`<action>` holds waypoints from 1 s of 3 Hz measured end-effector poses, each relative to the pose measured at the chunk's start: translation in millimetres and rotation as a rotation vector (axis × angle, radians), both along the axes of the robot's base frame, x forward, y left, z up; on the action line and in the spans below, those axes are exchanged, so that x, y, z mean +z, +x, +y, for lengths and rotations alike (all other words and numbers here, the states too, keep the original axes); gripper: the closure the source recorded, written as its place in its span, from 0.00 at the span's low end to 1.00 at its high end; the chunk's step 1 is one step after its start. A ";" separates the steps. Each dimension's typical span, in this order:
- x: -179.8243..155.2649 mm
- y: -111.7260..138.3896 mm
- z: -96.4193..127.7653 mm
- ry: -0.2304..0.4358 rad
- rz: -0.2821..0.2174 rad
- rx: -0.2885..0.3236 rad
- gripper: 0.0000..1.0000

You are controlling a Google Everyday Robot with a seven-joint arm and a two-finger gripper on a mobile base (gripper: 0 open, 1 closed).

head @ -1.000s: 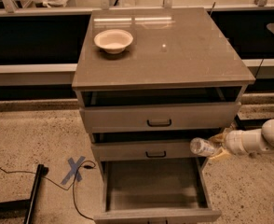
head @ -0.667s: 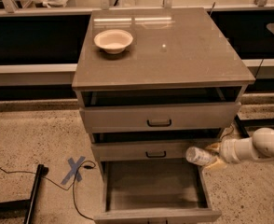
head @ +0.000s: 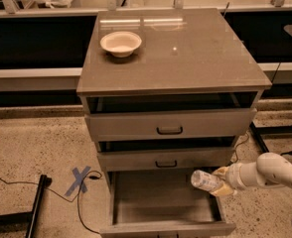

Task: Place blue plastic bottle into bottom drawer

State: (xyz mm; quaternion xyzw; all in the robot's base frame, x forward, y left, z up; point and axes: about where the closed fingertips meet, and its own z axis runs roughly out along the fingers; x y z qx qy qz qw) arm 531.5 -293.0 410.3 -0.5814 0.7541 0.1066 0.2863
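A speckled floor [head: 36, 148] is being shown beneath a grey table [head: 185, 53] with a flat, glossy top, backed by dark shelving. The bottom drawer [head: 156, 195], a deep grey box, is being kept pulled out, with the two shallower drawers above it slightly open. Compared with a moment earlier, the smooth white arm [head: 280, 170] is being seen lower and further left. A shallow round white bowl [head: 120, 43] is resting on the table. The blue plastic bottle [head: 204, 180], clear and cylindrical, is being gripped on its side by the closed tool [head: 221, 181], over the drawer's right part.
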 end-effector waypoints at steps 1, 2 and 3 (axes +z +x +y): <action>-7.5 3.5 0.8 0.007 0.023 0.015 1.00; -53.9 5.6 18.3 -0.024 0.046 0.118 1.00; -106.3 4.4 29.2 -0.081 0.102 0.194 1.00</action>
